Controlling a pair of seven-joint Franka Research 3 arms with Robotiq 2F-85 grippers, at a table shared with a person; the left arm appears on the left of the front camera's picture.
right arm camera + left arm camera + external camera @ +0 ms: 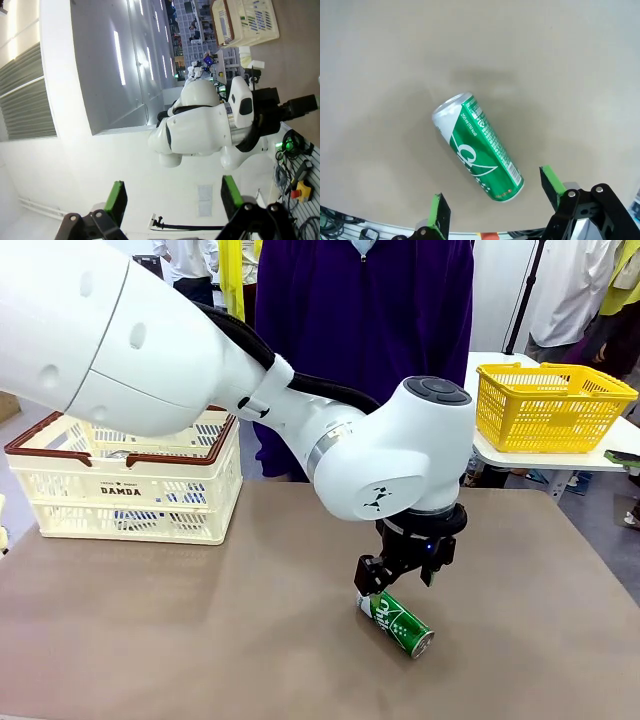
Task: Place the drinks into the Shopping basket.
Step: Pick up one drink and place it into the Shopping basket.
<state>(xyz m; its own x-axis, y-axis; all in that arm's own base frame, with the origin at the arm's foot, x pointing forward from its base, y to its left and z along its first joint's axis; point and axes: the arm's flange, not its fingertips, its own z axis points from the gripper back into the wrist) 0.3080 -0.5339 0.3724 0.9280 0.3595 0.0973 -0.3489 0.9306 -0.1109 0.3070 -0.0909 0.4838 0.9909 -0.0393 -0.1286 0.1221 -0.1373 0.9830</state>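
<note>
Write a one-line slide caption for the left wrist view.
Open left gripper poised above the green can, which lies on its side on the tan table.

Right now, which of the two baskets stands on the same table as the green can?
The cream-white DAMDA basket with the dark brown rim shares the brown table with the green can; the yellow mesh basket sits on a separate white table.

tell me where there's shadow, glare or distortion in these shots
Left wrist view: soft shadow beside the green can on the table, everything sharp. Front view: even light, the left gripper casts a faint shadow near the can. Right wrist view: rolled sideways, bright ceiling-light glare, wide-angle bending around the right gripper.
</note>
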